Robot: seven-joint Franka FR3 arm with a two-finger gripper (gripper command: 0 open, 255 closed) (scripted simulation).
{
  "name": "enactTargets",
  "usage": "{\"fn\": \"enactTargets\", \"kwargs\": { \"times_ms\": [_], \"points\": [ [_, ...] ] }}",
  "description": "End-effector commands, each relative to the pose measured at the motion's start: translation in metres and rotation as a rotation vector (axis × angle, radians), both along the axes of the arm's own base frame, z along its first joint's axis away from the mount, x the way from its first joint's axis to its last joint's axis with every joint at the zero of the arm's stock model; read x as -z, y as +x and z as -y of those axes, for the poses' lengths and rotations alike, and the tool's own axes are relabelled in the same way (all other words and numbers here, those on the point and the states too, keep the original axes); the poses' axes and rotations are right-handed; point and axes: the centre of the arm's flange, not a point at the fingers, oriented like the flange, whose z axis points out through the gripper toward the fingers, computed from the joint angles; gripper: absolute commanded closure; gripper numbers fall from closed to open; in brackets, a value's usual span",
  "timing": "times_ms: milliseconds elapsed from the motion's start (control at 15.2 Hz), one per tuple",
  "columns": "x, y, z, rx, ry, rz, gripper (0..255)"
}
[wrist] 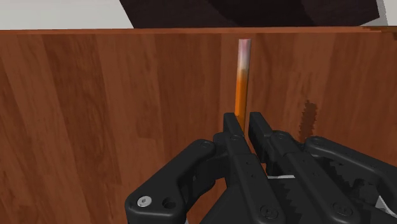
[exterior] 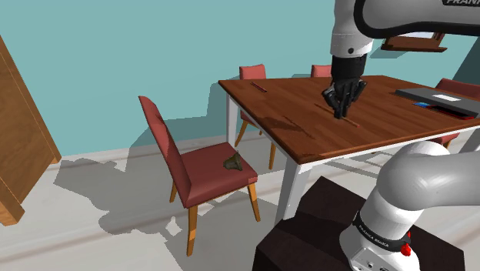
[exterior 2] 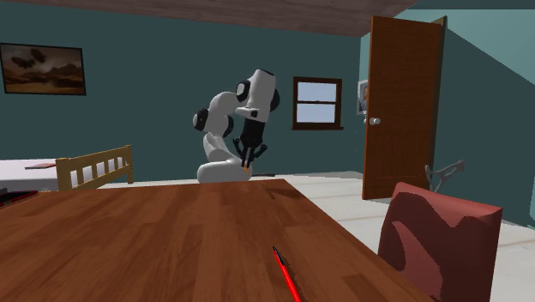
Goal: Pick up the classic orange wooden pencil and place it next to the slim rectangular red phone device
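An orange pencil [wrist: 241, 76] with a pale pink end lies along the brown wooden table [exterior: 292, 104]. Its near end runs between the two black fingers of my gripper [wrist: 245, 118], which stand close together and clasp it. In the shoulder view the gripper [exterior: 341, 114] points straight down, tips at the table top near its front edge. From across the table the gripper [exterior 2: 248, 163] hangs at the far edge. A slim red pencil [exterior 2: 288, 276] lies flat near the opposite corner, also seen as a thin red strip [exterior: 261, 87]; it is far from the gripper.
A dark flat device with a white label [exterior: 435, 98] lies on the table at the shoulder view's right. Red chairs [exterior: 192, 165] stand around the table, one with a small olive object [exterior: 233, 162] on its seat. Another chair back [exterior 2: 437, 240] rises at the red pencil's corner.
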Motion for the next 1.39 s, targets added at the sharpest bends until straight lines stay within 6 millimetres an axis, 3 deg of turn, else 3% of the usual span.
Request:
{"fn": "enactTargets", "kwargs": {
  "times_ms": [0,66,1320],
  "points": [
    [-0.011,0.0,0.001,0.0,0.0,0.0,255],
    [-0.016,0.0,0.001,0.0,0.0,0.0,255],
    [-0.018,-0.106,0.228,0.0,0.0,0.0,255]
  ]
}}
